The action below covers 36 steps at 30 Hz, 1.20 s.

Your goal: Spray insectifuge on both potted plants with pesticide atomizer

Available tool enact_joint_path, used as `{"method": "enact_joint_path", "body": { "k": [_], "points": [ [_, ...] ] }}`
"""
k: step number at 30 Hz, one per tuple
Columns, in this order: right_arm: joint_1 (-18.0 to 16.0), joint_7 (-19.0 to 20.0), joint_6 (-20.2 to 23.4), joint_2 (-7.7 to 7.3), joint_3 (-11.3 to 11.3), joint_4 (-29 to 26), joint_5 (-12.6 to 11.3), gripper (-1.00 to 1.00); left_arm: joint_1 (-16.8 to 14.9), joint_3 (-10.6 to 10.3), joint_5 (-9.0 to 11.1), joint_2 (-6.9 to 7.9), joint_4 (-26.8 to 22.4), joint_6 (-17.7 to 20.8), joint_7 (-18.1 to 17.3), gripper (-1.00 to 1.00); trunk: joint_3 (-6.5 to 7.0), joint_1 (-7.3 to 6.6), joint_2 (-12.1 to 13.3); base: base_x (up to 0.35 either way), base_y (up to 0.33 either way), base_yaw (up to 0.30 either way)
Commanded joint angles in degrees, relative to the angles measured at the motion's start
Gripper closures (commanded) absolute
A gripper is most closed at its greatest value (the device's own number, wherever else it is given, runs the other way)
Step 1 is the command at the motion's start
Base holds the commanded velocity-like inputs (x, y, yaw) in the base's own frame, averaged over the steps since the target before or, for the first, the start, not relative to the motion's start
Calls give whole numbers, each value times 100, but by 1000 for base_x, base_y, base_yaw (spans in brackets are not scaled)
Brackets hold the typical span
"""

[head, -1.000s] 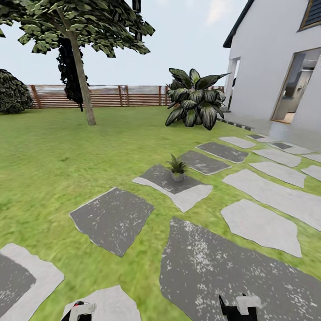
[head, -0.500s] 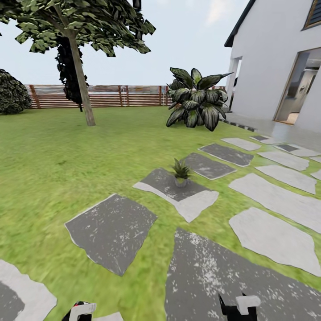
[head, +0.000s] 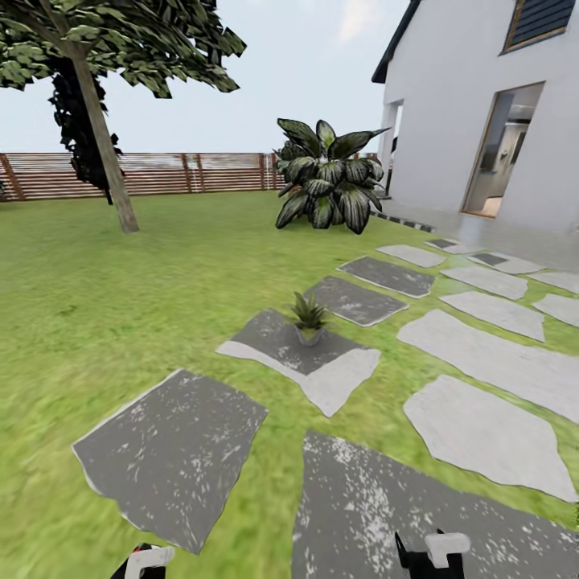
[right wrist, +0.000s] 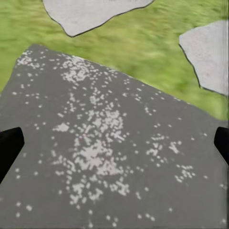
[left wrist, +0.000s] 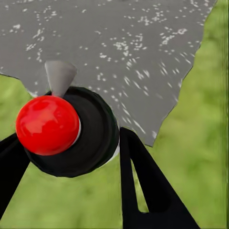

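The pesticide atomizer (left wrist: 67, 131), dark-bodied with a red nozzle, sits between the black fingers of my left gripper (left wrist: 71, 160), which is shut on it. Its red top just shows at the bottom left of the head view. One potted plant (head: 308, 318), a small green rosette in a grey pot, stands on a grey stepping slab (head: 301, 358) some way ahead on the lawn. My right gripper (head: 430, 555) hangs low at the bottom right, open, its fingers (right wrist: 9, 148) wide apart over a dark speckled slab (right wrist: 105, 157). The second potted plant is out of view.
Grey stepping slabs (head: 482, 434) run across the lawn toward the white house (head: 482, 121) on the right. A big dark-leaved bush (head: 326, 177) stands beyond the plant, a tree (head: 104, 161) at the left, and a brown slat fence (head: 185, 173) at the back.
The whole view has shifted left and the slabs have drawn nearer, so the camera has turned right and advanced. Both grippers hold the same pose.
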Motion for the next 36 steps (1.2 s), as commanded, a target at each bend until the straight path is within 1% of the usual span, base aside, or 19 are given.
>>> {"method": "enact_joint_path", "body": {
  "k": [1, 5, 8, 36],
  "points": [
    [-5, -3, -16, 0, -4, 8, 23, -100, -2, 16, 10, -1, 2, -19, -8, 100, -4, 2, -2, 339, 17, -262],
    [-5, -3, -16, 0, -4, 5, 23, -100, -2, 16, 7, -1, 2, -19, -6, 100, 4, 2, -2, 339, 6, -248],
    [-5, -3, -19, 0, -4, 4, 23, -100, -1, 16, 9, -1, 2, -19, -10, 100, 7, 2, -2, 339, 1, -80],
    [-5, -3, -18, 0, -4, 4, 21, -100, -2, 16, 4, -1, 3, -19, -8, 100, 8, 2, -2, 339, 0, -3]
  ]
}}
